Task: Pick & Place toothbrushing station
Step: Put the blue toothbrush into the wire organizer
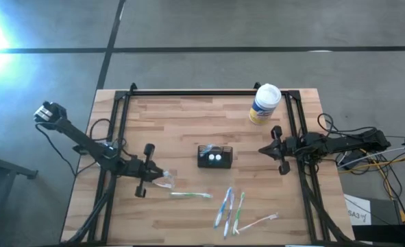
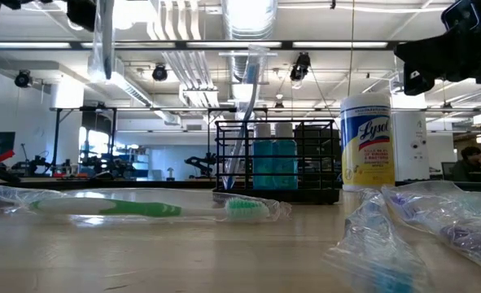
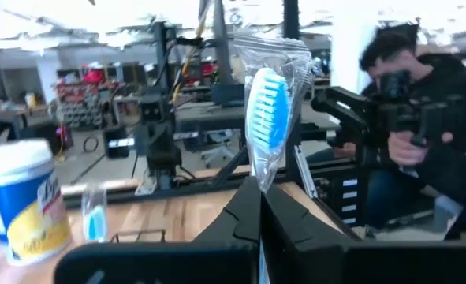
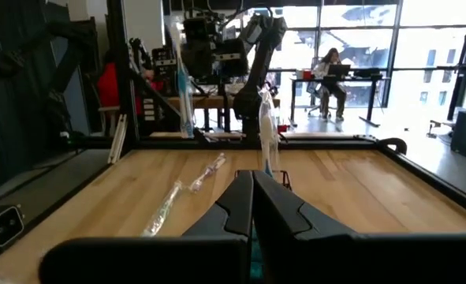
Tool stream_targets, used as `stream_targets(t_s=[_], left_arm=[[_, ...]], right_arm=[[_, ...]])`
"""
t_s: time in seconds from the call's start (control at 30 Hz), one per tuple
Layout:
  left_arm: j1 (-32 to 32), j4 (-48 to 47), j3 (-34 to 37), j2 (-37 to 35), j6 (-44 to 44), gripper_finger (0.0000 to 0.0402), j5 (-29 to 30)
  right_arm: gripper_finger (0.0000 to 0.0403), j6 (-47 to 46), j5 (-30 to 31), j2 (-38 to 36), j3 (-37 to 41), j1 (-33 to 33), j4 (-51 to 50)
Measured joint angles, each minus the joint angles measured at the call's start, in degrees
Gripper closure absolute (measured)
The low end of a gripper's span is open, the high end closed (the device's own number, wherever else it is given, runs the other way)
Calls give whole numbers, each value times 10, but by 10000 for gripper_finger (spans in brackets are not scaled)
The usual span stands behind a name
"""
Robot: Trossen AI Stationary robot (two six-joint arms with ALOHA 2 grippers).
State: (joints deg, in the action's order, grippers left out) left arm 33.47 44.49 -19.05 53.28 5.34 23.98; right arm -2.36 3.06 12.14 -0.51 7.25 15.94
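Black holder: the toothbrushing station (image 1: 215,156) stands near the middle of the wooden table (image 1: 188,113), between the two arms; seen from table height it is a wire-sided rack (image 2: 277,161) with two blue bottles inside and one wrapped toothbrush standing upright in it.
Left gripper: the left gripper (image 1: 162,176) is over the table to the left of the station, its jaws pressed together on a wrapped toothbrush (image 3: 269,114) with blue bristles, the brush head sticking up above the fingertips.
Right gripper: the right gripper (image 1: 262,150) is to the right of the station, apart from it, jaws closed together with nothing between them.
Green toothbrush: a wrapped one (image 1: 190,195) lies flat on the table in front of the station, just beside the left gripper.
Other toothbrushes: a cluster of wrapped ones (image 1: 233,209) lies near the front edge, to the right of the green one.
Canister: a white wipes canister with a yellow label (image 1: 264,104) stands at the back right of the table.
Room: a person in dark clothing (image 3: 422,118) sits beyond the table.
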Motion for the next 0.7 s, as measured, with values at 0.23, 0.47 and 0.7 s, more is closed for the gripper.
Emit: stream_targets(t_s=[0.23, 0.47, 0.7], left_arm=[[-25, -61, -43, 0, 70, 401, -7], [-177, -79, -70, 0, 79, 401, -243], [-371, -40, -75, 6, -6, 401, -435]], right_arm=[[394, 27, 1, 0, 0, 0, 34], [394, 72, 2, 0, 0, 0, 54], [394, 99, 2, 0, 0, 0, 88]])
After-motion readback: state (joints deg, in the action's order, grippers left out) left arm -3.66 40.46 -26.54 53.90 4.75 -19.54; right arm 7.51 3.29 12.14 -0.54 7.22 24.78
